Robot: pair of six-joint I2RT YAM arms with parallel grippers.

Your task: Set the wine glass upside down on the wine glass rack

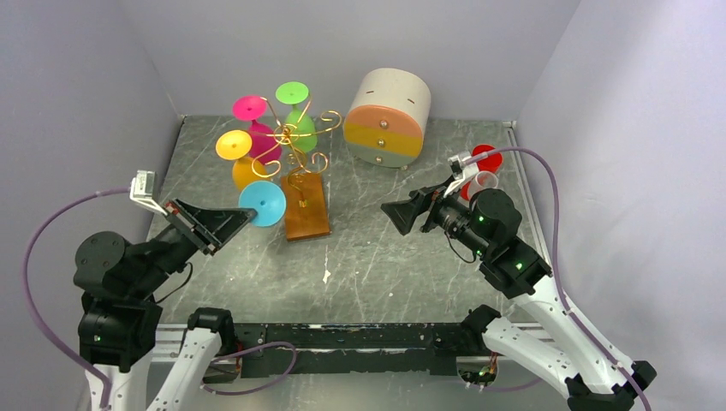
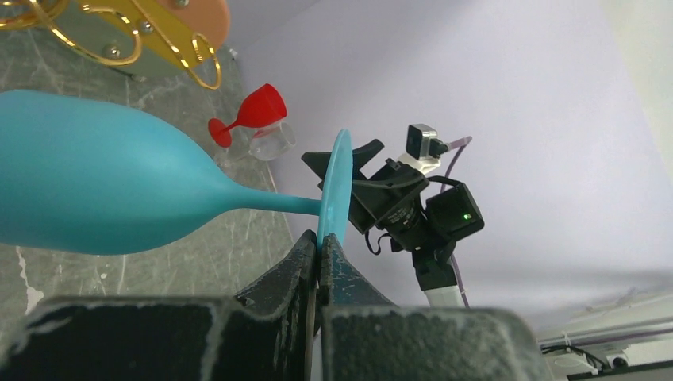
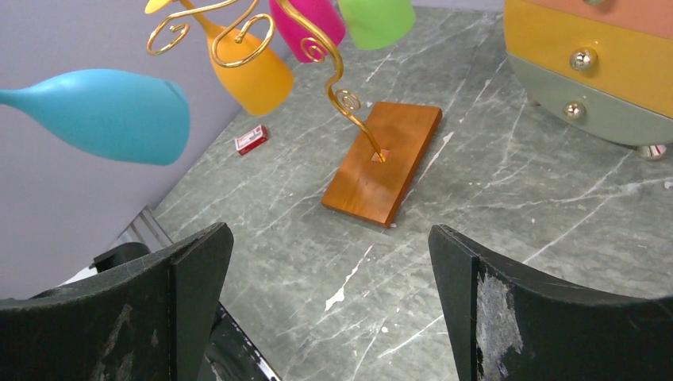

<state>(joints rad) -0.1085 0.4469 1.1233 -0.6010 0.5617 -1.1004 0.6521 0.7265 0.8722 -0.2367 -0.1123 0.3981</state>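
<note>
My left gripper [image 1: 244,218] is shut on the foot rim of a blue wine glass [image 1: 263,204], held above the table just left of the rack's wooden base [image 1: 306,207]. In the left wrist view the glass [image 2: 103,186] lies sideways with its foot disc pinched between my fingertips [image 2: 300,258]. The gold wire rack [image 1: 295,141] holds pink [image 1: 251,110], green [image 1: 293,94] and yellow [image 1: 234,145] glasses upside down. My right gripper [image 1: 395,216] is open and empty, right of the rack. In the right wrist view the blue glass [image 3: 111,115] hangs left of the rack base [image 3: 383,163].
A round cream drawer box [image 1: 389,118] stands at the back. A red glass [image 1: 486,159] and a clear one [image 1: 484,181] stand at the right back, behind my right arm. A small red-and-white item [image 3: 252,139] lies on the table left of the rack.
</note>
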